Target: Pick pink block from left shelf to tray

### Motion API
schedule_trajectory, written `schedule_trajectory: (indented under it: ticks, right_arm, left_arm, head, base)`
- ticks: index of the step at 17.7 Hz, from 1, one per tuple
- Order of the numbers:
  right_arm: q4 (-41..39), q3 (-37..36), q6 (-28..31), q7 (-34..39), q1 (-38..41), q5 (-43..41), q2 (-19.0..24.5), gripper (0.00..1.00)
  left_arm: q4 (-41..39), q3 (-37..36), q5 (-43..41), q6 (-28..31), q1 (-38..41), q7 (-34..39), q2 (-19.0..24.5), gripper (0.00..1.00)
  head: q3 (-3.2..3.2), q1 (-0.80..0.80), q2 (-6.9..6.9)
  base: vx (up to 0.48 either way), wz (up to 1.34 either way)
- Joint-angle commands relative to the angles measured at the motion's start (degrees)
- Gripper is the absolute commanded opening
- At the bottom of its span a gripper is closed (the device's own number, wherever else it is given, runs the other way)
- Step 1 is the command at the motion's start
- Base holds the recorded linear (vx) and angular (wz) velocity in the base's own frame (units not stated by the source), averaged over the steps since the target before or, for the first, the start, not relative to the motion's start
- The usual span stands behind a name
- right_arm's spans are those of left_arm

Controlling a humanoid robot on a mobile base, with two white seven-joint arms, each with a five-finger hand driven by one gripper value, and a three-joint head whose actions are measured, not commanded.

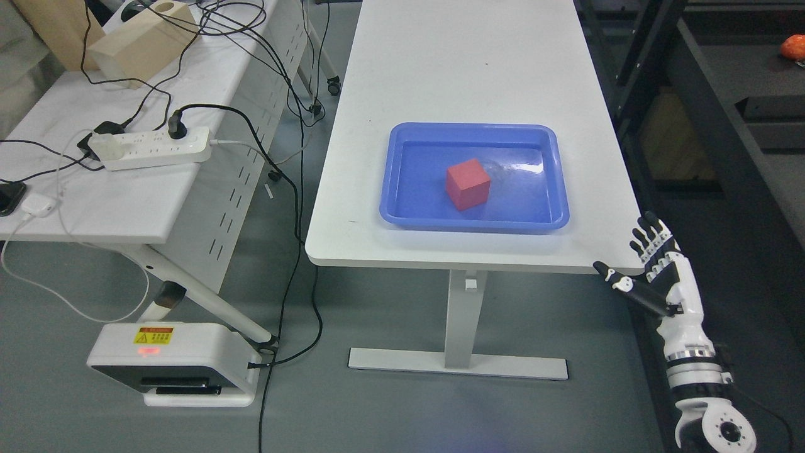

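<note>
Bright, even light; tray [553, 182] glare.

A pink block [468, 184] is resting inside a blue tray [402, 217] on a white table [465, 69] at frame centre. At lower right, the right hand [654, 277] is being kept open, fingers extended, grasping nothing.

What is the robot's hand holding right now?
Nothing. The right hand is open beside the table's corner with its fingers spread and empty. The pink block sits by itself inside the blue tray. The left hand is not in view.
</note>
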Motion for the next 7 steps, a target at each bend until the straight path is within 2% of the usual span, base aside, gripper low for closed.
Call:
schedule_trajectory:
  ticks: [1,7]
  right_arm:
    - [0.1,0.0,-0.1,0.0,0.2,-0.4,-1.0,0.99]
    - [0.1,0.3,-0.1,0.2,0.2,-0.4,-1.0,0.99]
  left_arm:
    - [-1.0,0.0,0.0,0.0,1.1,0.0,1.0,1.0]
    - [-1.0,0.0,0.0,0.0,1.1,0.0,1.0,1.0]
  head:
    - [0.0,0.0,0.0]
    - [0.0,0.0,0.0]
  base:
    - [0.014,0.0]
    - [0.005,0.0]
